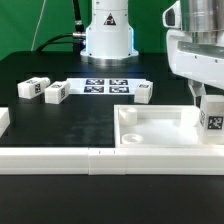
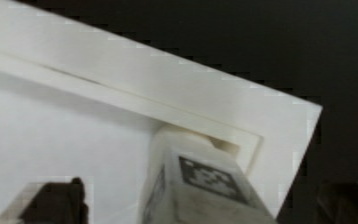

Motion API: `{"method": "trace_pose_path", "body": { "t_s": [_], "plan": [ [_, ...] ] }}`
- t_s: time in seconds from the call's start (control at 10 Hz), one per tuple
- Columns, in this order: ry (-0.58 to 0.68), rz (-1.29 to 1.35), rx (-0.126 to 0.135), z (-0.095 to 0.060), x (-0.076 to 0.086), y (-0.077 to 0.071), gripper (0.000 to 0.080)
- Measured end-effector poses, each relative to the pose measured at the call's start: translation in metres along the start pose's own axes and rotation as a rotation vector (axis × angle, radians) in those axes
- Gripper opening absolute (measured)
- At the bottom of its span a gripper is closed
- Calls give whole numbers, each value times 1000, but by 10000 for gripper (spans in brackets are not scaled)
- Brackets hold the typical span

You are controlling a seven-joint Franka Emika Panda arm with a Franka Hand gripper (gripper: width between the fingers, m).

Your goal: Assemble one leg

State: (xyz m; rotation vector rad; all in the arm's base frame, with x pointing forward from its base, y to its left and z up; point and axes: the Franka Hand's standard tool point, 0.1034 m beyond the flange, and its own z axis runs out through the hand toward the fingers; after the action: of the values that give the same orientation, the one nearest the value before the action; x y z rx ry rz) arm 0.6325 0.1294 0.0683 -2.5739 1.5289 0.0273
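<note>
The end effector [image 1: 212, 100] stands open around the leg [image 1: 213, 115] (long axis upright, in the panel's [image 1: 150, 135] corner).

Layout around the tray-like panel [image 1: 160, 140]

One leg [image 1: 212, 117] stands at its near-right corner, apparently inside; three legs [image 1: 54, 92] lie behind-left; marker board [image 1: 108, 86] behind.

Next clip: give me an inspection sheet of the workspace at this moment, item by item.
Surface: black table, white rail along its front edge.
Job's things: one leg upright at the corner of the square panel on the exterior view's right; three loose legs lie farther back.
Clutter: marker board only.
Grippers: tool open above the upright leg, not holding it.
Cables: black cable near the arm's base.
Surroundings: green backdrop.
</note>
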Motion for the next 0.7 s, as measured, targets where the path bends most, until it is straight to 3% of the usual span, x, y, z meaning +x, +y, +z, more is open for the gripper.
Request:
{"method": "trace_pose_path", "body": {
  "t_s": [0.3,0.7],
  "plan": [
    [12,-391,-51,-1,0,-5,648],
    [16,-796,-73,-2,3,-5,648]
  ]
}}
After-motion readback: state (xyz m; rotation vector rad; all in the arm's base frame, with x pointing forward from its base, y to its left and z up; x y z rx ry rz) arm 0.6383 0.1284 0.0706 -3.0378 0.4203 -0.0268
